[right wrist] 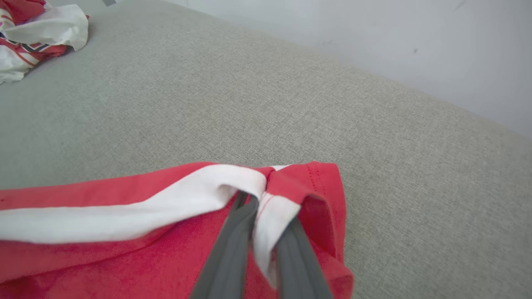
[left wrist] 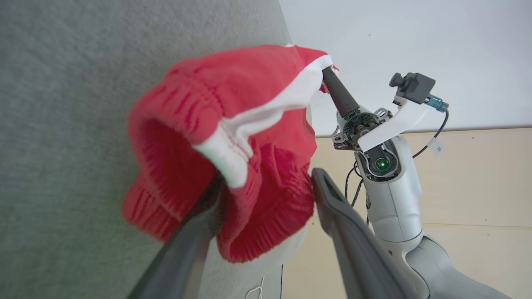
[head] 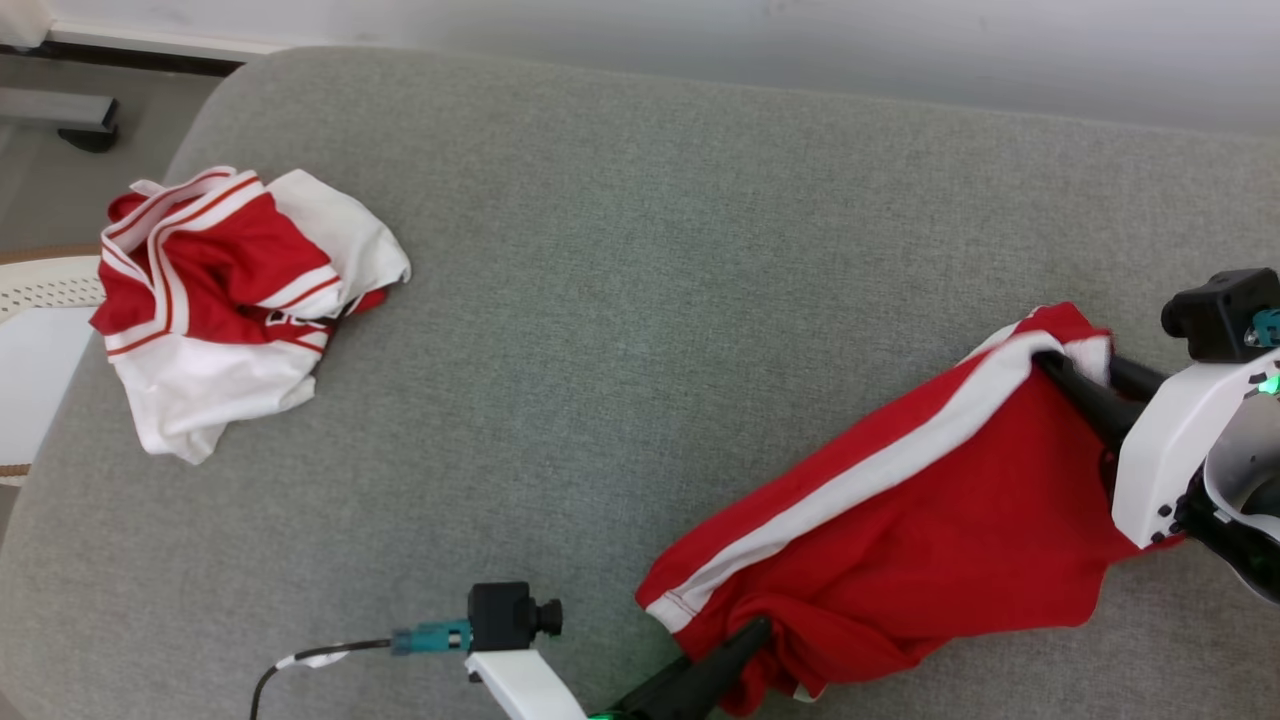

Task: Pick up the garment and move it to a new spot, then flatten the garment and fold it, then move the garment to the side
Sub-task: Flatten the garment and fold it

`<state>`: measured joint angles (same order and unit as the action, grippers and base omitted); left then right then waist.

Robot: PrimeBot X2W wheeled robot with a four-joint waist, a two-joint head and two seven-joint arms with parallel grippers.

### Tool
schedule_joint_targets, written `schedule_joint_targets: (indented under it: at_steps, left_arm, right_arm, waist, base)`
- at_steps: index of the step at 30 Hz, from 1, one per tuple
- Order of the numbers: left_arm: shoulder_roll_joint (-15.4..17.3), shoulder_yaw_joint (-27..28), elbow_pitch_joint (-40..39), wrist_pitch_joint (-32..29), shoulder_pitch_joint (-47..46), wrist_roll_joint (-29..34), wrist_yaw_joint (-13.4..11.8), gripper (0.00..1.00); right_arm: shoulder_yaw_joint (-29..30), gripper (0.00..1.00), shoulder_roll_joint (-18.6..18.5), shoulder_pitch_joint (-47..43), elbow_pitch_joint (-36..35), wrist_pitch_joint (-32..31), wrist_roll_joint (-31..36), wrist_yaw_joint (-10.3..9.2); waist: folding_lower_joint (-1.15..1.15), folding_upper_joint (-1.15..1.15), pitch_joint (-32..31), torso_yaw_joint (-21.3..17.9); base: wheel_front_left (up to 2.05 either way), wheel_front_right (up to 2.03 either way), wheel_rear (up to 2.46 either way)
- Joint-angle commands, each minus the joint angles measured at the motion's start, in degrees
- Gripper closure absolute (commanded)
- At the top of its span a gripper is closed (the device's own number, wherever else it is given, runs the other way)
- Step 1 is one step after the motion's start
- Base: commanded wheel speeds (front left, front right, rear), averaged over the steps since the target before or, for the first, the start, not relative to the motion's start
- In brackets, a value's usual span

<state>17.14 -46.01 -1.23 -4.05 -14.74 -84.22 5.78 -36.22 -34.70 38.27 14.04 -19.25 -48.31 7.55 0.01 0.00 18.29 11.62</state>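
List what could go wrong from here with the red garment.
1. The left gripper stands open, but the red garment drapes over one finger; withdrawing could drag and bunch it.
2. The right gripper pinches only the corner by the white stripe; a pull may slip it free.
3. Its lower end lies crumpled near the grey cushion edge; it might slide off.
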Motion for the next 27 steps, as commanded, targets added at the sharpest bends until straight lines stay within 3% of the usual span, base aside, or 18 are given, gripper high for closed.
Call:
schedule_joint_targets:
  at_steps: [1,9,14,23,27]
  left_arm:
    - [-0.03,0.01,0.25,-0.34,-0.30,-0.55,0.08,0.00]
    - [0.46,-0.99,0.51,-1.40,1.35,-1.31,0.10,0.00]
    - [1.84,-2.64,0.05,-1.61,2.42,1.34,-0.40,0.00]
    - [5.32,-6.07,-0.91,1.58,1.31,13.60,-3.38,0.00]
    - [8.35,-8.02,-2.33,2.73,0.50,21.28,-6.22,0.00]
  right_arm:
    - [-0.21,0.00,-0.18,0.74,0.70,0.66,0.32,-0.13]
    - [-3.32,0.00,-0.46,2.01,5.24,4.88,-0.62,-0.13]
    - [-4.76,0.00,-0.76,0.63,7.48,7.07,-1.87,-0.13]
    - [-5.48,0.00,-2.55,-0.49,9.02,9.29,-4.09,-0.13]
    - [-5.48,0.00,-3.88,-0.81,7.93,8.33,-5.30,-0.13]
  waist:
    - [-0.01,0.00,0.03,0.08]
    - [-0.01,0.00,-1.59,-0.04]
    - [-0.01,0.00,-3.53,-0.18]
    - [-0.01,0.00,-5.92,-0.22]
    - [-0.01,0.00,-6.68,-0.18]
  base:
    - [0.00,0.00,0.00]
    - [0.00,0.00,0.00]
    - [0.00,0.00,0.00]
    - [0.00,0.00,0.00]
    - [0.00,0.00,0.00]
